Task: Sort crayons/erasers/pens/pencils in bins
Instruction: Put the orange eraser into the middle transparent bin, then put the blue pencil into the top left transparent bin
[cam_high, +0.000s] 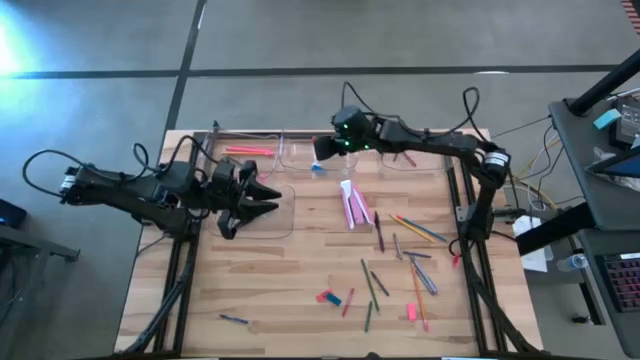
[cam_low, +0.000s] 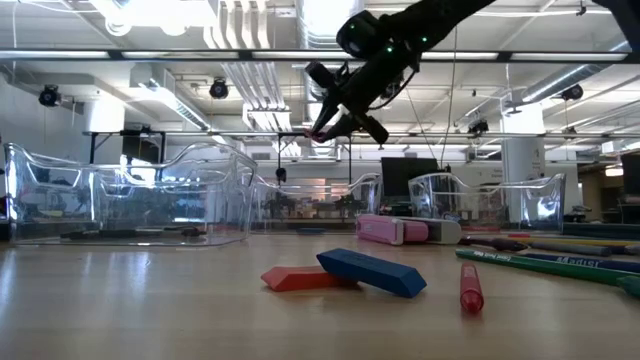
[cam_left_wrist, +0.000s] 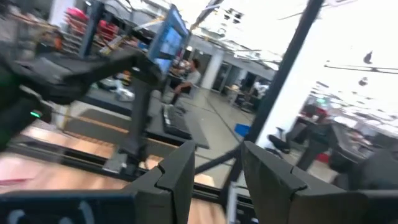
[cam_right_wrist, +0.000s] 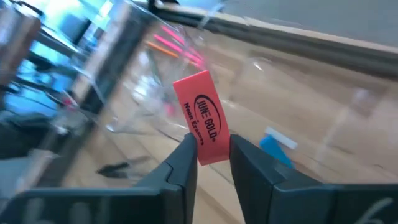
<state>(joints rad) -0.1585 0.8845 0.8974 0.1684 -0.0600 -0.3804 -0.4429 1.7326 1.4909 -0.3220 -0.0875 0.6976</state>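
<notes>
Holding a red eraser (cam_right_wrist: 202, 117) between its two fingers, our right hand (cam_right_wrist: 210, 155) hangs in the air above the back of the bench (cam_high: 300, 290), over the clear bins (cam_high: 300, 155) lined along the far edge. In the right wrist view the eraser stands upright in the grip, printed face showing, with a blue eraser (cam_right_wrist: 277, 148) lying below it inside a bin. From the low view we see the same hand (cam_low: 335, 125) well above the bin walls (cam_low: 130, 195), something reddish at its tips.

Our left hand (cam_high: 262, 197) sits at the left side of the bench, beside the wider bin (cam_high: 285, 215), fingers parted with a gap between them and nothing in them; the left wrist view shows the two dark fingers (cam_left_wrist: 177, 171) apart, pointing out toward the room.

Near the front of the bench lie a red eraser (cam_low: 300, 278) and a blue eraser (cam_low: 372, 272) touching each other, the blue one overlapping the red, with a red crayon (cam_low: 470, 288) just beside them. A pink stapler (cam_high: 355, 205) lies mid-bench. Pens and pencils (cam_high: 415, 265) are scattered over the right half. Pink sticks (cam_high: 250, 150) lie in the far left bin.
</notes>
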